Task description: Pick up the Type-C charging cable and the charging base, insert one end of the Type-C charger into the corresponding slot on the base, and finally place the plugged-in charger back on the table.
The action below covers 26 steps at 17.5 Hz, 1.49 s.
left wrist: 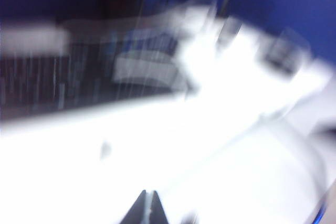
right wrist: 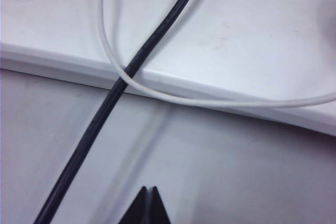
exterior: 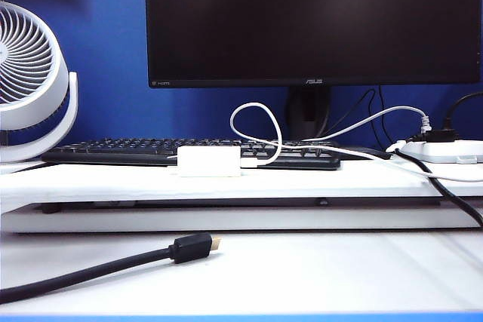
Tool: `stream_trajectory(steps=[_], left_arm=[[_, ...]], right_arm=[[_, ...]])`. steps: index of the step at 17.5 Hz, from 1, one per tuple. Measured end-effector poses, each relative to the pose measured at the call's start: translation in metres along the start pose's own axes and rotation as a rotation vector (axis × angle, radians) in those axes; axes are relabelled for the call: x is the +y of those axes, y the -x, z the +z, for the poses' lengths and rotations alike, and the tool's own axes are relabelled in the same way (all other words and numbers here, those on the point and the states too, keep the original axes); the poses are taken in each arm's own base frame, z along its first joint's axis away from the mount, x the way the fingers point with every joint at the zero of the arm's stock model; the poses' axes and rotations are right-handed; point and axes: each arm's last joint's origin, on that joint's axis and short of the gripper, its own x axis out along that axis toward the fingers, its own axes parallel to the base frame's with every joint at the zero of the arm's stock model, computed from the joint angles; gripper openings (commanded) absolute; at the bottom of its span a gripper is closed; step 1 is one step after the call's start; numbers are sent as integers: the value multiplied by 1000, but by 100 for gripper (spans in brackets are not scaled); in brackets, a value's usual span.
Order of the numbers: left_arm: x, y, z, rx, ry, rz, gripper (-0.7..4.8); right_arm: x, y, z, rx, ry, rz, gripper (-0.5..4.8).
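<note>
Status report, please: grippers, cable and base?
Left gripper shut, empty, view blurred. Right gripper shut, empty, above table. Type-C charging cable meets charging base on shelf.

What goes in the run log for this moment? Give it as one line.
charging base: on shelf, Type-C charging cable plug at its end | left claw: shut, empty, view blurred | right claw: shut, empty, above table
</note>
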Motion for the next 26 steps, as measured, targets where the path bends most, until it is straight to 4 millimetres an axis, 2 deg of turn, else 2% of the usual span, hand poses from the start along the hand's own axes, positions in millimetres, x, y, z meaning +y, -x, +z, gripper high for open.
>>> stream_trajectory(steps=[1,3,5,9,13,19,26], left_arm=[[3,-5,-19,33,5,12,-6],[6,-3,-40,5,1,66,-6],[8,3,-47,-102,-23,130,-6],[19,18,-66,-151,-28,266,-6],[34,31,-70,-214,-17,396,-6],[56,45,-76,-181,25,555,-6],[56,53,-87,-83,-51,650,-6]], right_arm=[[0,0,0,0,0,0,-5],[0,0,0,0,0,0,-5],[0,0,0,0,0,0,-5],[0,0,0,1,0,0,-5],[0,0,0,1,0,0,-5],[0,0,0,0,0,0,-5],[0,0,0,-2,0,0,-5]])
